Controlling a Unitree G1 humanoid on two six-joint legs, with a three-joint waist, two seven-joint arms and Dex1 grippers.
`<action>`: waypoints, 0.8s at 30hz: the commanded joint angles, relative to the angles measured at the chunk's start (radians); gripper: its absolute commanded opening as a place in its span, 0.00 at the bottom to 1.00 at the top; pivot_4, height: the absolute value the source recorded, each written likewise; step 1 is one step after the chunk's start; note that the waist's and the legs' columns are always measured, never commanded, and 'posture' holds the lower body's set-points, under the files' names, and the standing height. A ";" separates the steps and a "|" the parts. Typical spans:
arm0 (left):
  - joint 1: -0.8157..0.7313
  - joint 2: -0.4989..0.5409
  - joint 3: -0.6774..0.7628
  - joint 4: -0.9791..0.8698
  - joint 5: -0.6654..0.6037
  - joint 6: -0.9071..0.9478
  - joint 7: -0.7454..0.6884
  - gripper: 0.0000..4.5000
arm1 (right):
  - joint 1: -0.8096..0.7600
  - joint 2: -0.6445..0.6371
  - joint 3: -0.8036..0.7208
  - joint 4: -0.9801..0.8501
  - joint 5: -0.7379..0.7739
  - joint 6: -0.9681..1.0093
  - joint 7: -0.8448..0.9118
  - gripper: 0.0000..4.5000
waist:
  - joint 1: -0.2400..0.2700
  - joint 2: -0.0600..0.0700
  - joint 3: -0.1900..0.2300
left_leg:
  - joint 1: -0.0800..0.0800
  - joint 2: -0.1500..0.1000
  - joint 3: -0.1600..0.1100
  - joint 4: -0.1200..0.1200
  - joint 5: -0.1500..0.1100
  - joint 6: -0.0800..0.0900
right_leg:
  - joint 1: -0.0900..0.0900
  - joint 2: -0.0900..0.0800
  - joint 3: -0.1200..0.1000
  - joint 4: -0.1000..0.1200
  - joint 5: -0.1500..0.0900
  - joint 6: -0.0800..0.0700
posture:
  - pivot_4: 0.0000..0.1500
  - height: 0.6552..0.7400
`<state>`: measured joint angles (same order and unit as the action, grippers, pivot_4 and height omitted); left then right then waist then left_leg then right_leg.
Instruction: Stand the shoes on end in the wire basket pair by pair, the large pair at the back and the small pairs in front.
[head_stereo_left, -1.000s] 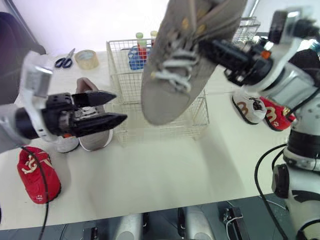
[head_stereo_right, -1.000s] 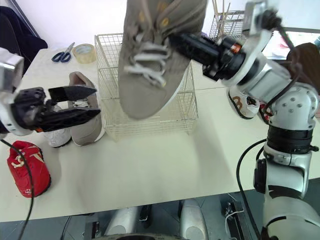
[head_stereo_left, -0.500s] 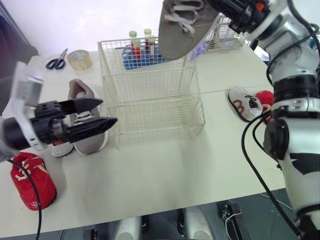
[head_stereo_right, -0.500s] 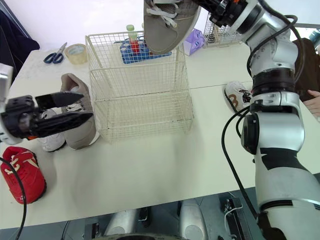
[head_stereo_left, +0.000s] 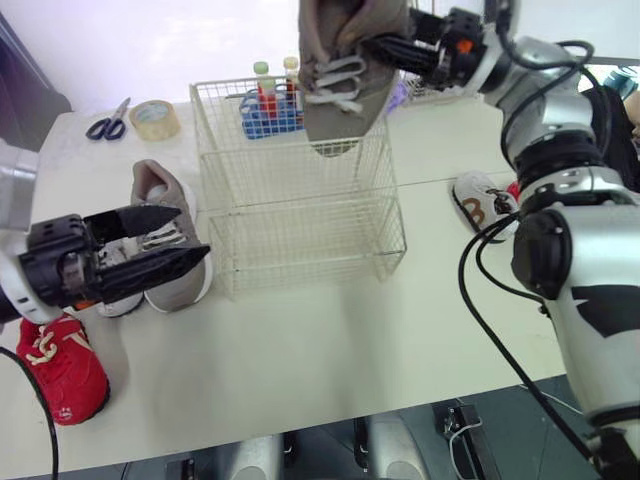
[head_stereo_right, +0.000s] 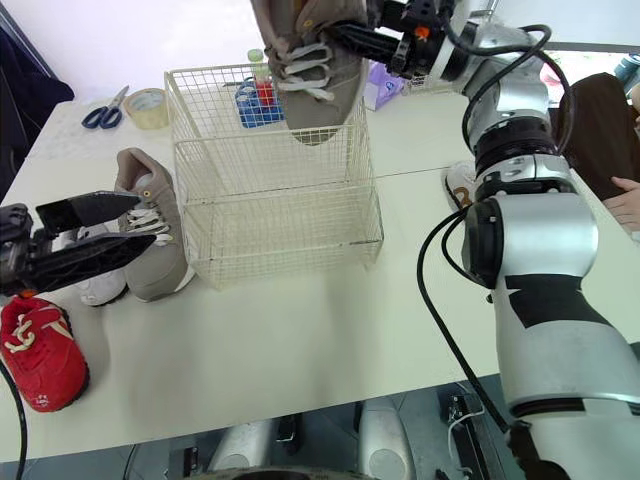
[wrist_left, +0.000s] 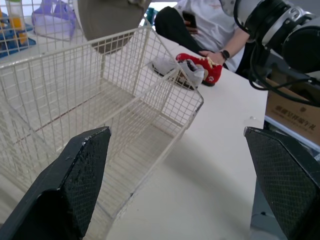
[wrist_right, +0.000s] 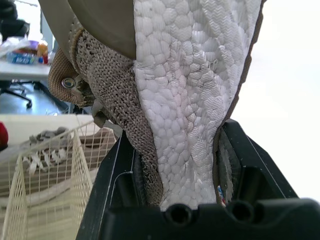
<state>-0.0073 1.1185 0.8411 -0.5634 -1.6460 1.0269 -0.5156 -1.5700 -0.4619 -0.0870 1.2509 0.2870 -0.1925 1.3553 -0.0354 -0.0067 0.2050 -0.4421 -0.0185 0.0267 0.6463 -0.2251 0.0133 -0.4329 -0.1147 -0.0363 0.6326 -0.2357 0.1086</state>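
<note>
The robot's right hand (head_stereo_left: 390, 47) is pinching a large grey shoe (head_stereo_left: 340, 70) by its middle, the sole pressed between its two black fingers. It is holding the shoe toe-down over the far half of the wire basket (head_stereo_left: 300, 240), which is sitting mid-tabletop (head_stereo_left: 300, 340). The toe is hanging just below the basket's rim; it is already dipping inside.

No shoe is standing in the basket yet, so this looks like the opening step: placing the first of the large pair at the back. The second grey shoe (head_stereo_right: 165, 270) is lying on the tabletop just left of the basket. The left hand (head_stereo_left: 185, 242) is hovering by it, fingers spread wide and holding nothing.

A white small shoe (head_stereo_right: 100, 285) is lying beside that one, with a red small shoe (head_stereo_left: 65, 360) at the near left. Another small pair (head_stereo_left: 485, 205), white and red, is sitting on the right, well apart from the basket.

The next move seems to call for lowering the shoe straight down against the far wall until it is resting on its toe. The grip would then need loosening without tipping the shoe over.
</note>
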 joint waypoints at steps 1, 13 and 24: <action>-0.011 -0.010 -0.022 -0.012 0.012 -0.045 0.007 0.99 | 0.002 0.023 -0.023 0.008 -0.028 -0.047 -0.005 0.31 | -0.006 0.000 0.000 | 0.000 0.000 0.000 0.000 0.001 -0.001 | 0.000 0.000 0.000 0.000 0.000 0.000 | 1.00 1.00; -0.039 -0.019 -0.107 -0.004 0.065 -0.087 0.006 0.99 | 0.061 0.057 -0.037 0.051 -0.112 -0.033 -0.081 0.31 | -0.008 0.000 0.000 | 0.000 0.000 0.000 0.000 0.003 -0.005 | 0.000 0.000 0.000 0.000 0.000 0.000 | 1.00 1.00; -0.060 -0.019 -0.147 0.002 0.088 -0.098 0.007 1.00 | 0.083 0.056 -0.063 0.036 -0.126 -0.045 -0.108 0.99 | -0.008 0.000 0.000 | 0.002 -0.001 -0.001 0.001 0.003 -0.005 | 0.002 0.000 0.000 0.001 0.001 0.001 | 1.00 1.00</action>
<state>-0.0523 1.0991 0.6813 -0.5603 -1.5602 0.9514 -0.5078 -1.4715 -0.3942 -0.1255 1.3185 0.1527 -0.2239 1.2537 -0.0433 -0.0069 0.2048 -0.4406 -0.0191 0.0260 0.6476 -0.2220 0.0080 -0.4306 -0.1147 -0.0361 0.6334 -0.2346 0.1098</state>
